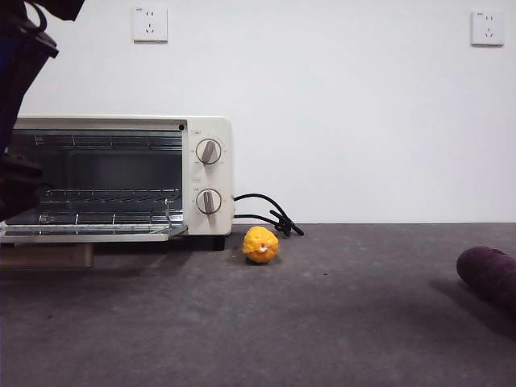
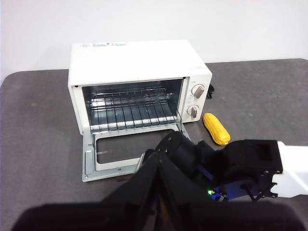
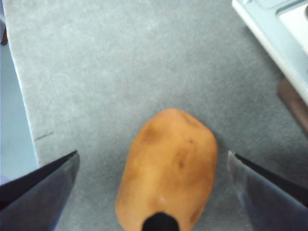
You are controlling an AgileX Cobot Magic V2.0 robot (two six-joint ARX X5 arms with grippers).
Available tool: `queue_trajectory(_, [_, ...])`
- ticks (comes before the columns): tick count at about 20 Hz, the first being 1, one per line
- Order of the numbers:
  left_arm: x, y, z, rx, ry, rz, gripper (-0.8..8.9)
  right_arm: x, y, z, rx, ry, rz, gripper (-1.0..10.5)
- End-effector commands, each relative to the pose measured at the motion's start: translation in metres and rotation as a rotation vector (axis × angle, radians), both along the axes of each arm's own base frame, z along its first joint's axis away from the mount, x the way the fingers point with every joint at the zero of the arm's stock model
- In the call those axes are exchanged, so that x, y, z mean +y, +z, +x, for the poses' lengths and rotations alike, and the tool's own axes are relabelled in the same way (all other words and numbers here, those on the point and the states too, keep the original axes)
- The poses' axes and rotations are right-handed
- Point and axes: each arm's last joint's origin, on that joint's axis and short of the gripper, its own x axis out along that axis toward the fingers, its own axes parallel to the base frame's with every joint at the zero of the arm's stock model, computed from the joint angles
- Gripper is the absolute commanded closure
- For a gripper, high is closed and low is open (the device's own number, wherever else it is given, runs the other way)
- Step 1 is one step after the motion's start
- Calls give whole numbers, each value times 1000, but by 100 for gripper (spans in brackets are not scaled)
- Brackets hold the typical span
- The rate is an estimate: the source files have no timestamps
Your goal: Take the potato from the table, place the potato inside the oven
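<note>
Potato [image 3: 168,168] is on the table [image 3: 120,62], not lifted. In the right wrist view it lies flat on the grey surface, long axis pointing up between the jaws.

Right gripper [image 3: 153,155] is spread wide and straddles the potato, one jaw on each side. Both jaws are clear of the skin with visible gaps, so it has no hold on anything.

Oven [image 2: 134,57] is at the far left of the table. Its door [image 2: 96,159] is dropped fully open and the wire rack [image 2: 130,113] inside is bare. A corner of that door shows in the right wrist view, so the potato is near the door's front edge. The front and left wrist views don't show the potato; the right arm [image 2: 250,163] blocks that spot.

Progress, as a judgement:
- Done: door open, gripper lined up over the target.
- Left: close on the potato, lift, carry over the door lip, set it on the rack, release.
- Roughly the end of the approach, with the grasp not yet made.

Left gripper [image 2: 154,192] hangs back above the near side, looking at the oven. It is shut, with nothing in it.

Distractors are out of the way: the corn cob [image 2: 215,129] lies just right of the oven, and the purple oblong [image 1: 488,274] is far right.
</note>
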Motion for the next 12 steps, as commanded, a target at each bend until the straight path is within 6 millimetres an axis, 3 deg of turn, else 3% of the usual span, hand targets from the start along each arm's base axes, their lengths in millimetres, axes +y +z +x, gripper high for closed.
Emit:
queue_trajectory(1, [0, 0, 0, 1, -10, -7, 818, 3, -15, 0, 19, -5, -20, 123])
queue_trajectory(8, [0, 0, 2, 7, -15, -5, 819, 5, -22, 1, 24, -13, -24, 130])
queue_trajectory(12, [-1, 1, 6, 19, -21, -5, 818, 5, -36, 1, 57, -23, -54, 132])
